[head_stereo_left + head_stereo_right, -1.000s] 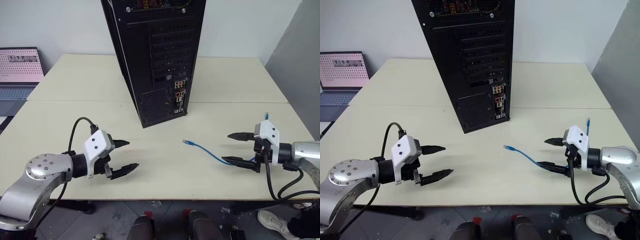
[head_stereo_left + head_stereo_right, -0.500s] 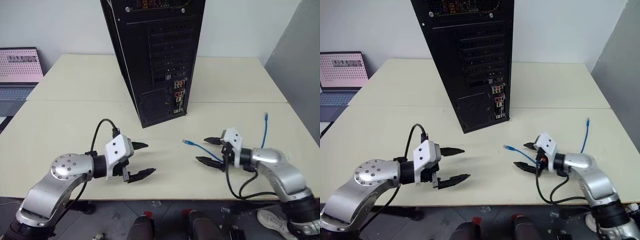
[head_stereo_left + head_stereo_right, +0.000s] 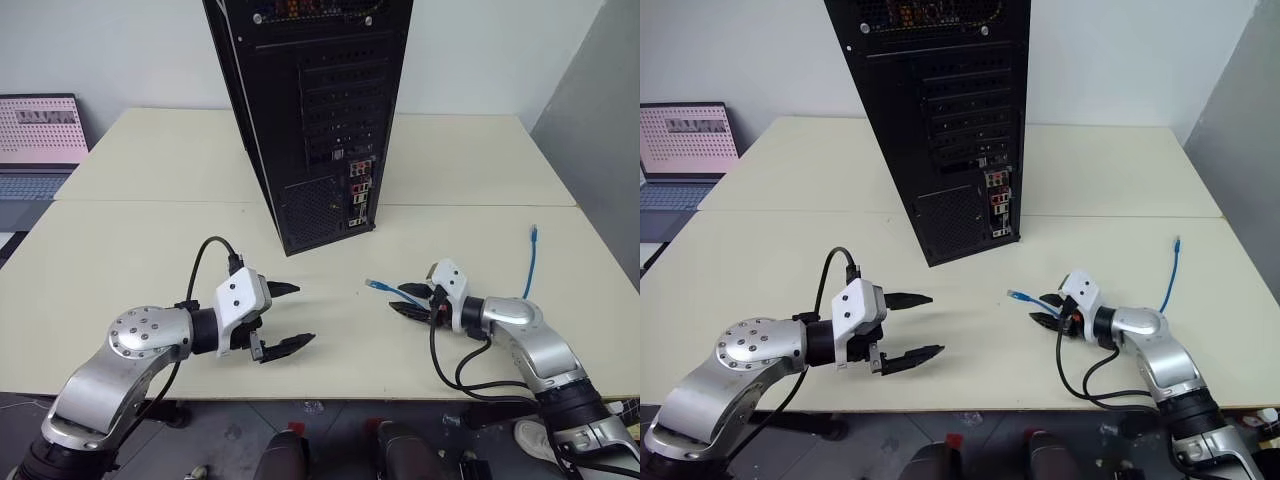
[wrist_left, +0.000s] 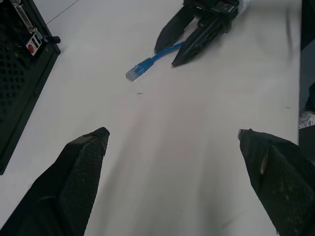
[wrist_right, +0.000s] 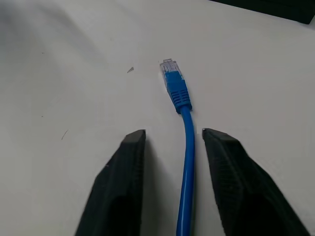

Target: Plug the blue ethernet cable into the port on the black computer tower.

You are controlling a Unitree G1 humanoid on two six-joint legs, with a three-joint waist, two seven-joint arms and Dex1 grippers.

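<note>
Nearest me: my left gripper (image 3: 285, 318) hangs just above the table (image 3: 130, 250), fingers spread wide, nothing between them, pointing right, toward my other gripper. It's moving toward the cable as far as I can judge.

My right gripper (image 3: 408, 300) is low on the tabletop w/ the blue ethernet cable (image 5: 185, 142) running between its two fingers (image 5: 120, 187). In the right wrist view the cord sits in the gap, a sliver of table showing each side, so fingers are narrowed around it but not pinching; I'd call that not gripped yet. The near plug (image 5: 173, 81) lies flat on the table just past my fingertips, clear tip pointing left, toward my left gripper's side.

Rest of the cord runs back along my right arm & loops out to the right; its far plug (image 3: 533, 233) shows near the table's right edge, well apart from my gripper.

Further back: the black computer tower (image 3: 310, 110) stands upright mid-table, rear face toward me. The connector strip w/ the port (image 3: 358, 195) is low on that face, right of the mesh vent. I can't pick out the exact socket from here. Far left, a laptop (image 3: 40, 140).

Progress, as I judge it: early. Cable not lifted, nothing plugged. Left to do: close on the cord behind the plug, lift, line plug up w/ port, push in.
</note>
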